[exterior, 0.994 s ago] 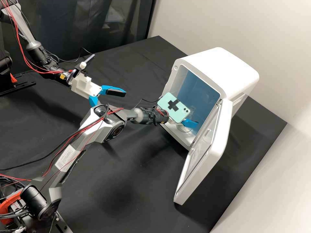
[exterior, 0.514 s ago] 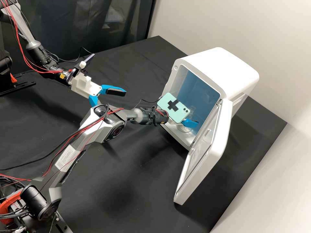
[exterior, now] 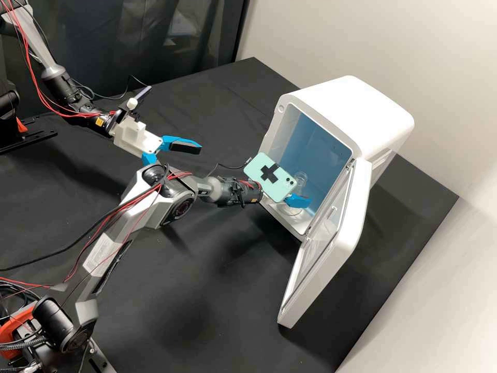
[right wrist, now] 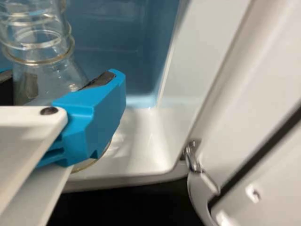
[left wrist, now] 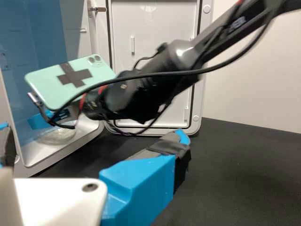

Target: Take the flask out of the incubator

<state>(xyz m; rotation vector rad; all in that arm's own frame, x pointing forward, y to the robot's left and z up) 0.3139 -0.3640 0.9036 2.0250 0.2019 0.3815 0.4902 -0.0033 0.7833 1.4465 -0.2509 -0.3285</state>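
Flask (exterior: 301, 179) middle hidden behind mint phone (exterior: 269, 176) in high view; top cut off in right wrist view.

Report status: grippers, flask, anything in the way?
Left gripper open, short of the incubator. Right gripper shut on flask, inside the chamber. Hinged door open; way out looks free.

The incubator (exterior: 357, 111) is a white box that is blue inside, and it sits on the black surface (exterior: 207, 300) with its door (exterior: 321, 243) wide open. The flask (exterior: 300, 180) is clear glass with a thin neck. It stands upright low inside the box, near the opening.
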